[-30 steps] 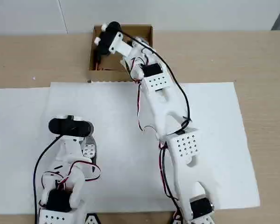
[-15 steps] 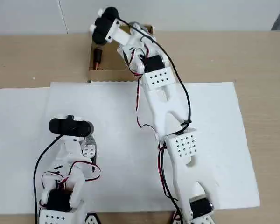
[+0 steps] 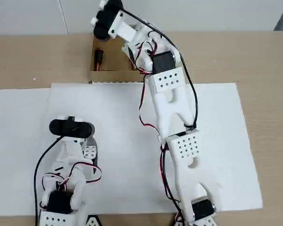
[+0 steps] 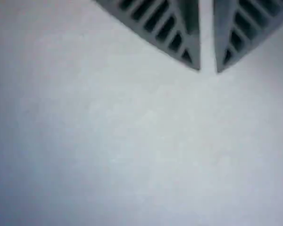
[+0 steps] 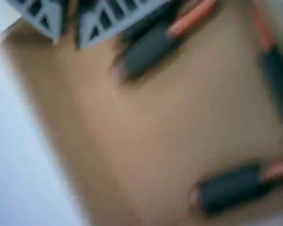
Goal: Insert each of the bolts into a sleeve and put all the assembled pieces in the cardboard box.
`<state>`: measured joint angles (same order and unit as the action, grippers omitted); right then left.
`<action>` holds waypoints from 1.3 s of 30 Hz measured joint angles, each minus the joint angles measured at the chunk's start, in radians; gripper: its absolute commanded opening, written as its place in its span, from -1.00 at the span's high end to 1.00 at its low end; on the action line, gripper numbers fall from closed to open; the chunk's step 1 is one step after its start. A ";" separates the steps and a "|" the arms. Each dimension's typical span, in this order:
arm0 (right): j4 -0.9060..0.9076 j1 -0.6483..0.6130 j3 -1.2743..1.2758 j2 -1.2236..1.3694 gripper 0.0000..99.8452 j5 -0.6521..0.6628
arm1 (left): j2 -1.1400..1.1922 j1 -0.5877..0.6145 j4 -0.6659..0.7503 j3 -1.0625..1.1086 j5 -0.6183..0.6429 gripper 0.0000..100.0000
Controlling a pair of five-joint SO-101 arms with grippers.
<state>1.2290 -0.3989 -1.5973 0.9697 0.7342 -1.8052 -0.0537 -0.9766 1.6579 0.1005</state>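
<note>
In the high view the cardboard box [image 3: 114, 75] stands at the upper middle of the frame on the table [image 3: 28, 56], just above the white paper [image 3: 108, 113]. The right arm [image 3: 172, 108] stretches from the lower right up over the box. Near the left wall of the box we see one assembled piece [image 3: 99, 59], a dark sleeve with a copper bolt.

In the right wrist view the right gripper [image 5: 70, 35] is at the upper left, its fingers closed to a thin slit with nothing between them. On the box floor lie two pieces close side by side at the upper middle, the third piece [image 5: 273, 66] at the right edge and the fourth piece [image 5: 231, 190] at the lower right.

In the left wrist view the left gripper [image 4: 207, 70], at the upper right, is also almost closed and empty, above the white paper.
</note>
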 measured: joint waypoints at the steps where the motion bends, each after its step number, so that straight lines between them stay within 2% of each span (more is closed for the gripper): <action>1: 0.029 0.000 0.000 -0.029 1.00 0.000 | 0.000 0.000 0.000 0.000 0.000 0.99; 6: 0.183 0.017 -0.003 -0.167 1.00 -0.064 | 0.000 0.000 0.000 0.000 0.000 0.99; 14: 0.417 0.124 -0.005 -0.373 1.00 -0.218 | 0.000 0.000 0.000 0.000 0.000 0.99; 27: 0.462 0.296 0.012 -0.672 1.00 -0.359 | 0.000 0.000 0.000 0.000 0.000 0.99; 33: 0.462 0.361 0.203 -0.878 0.99 -0.430 | 0.000 0.000 0.000 0.000 0.000 0.99; 39: 0.462 0.396 0.529 -1.123 0.99 -0.535 | 0.000 0.000 0.000 0.000 0.000 0.99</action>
<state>1.6909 -0.0031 -1.0679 -0.1534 0.1987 -1.8052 -0.0537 -0.9766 1.6579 0.1005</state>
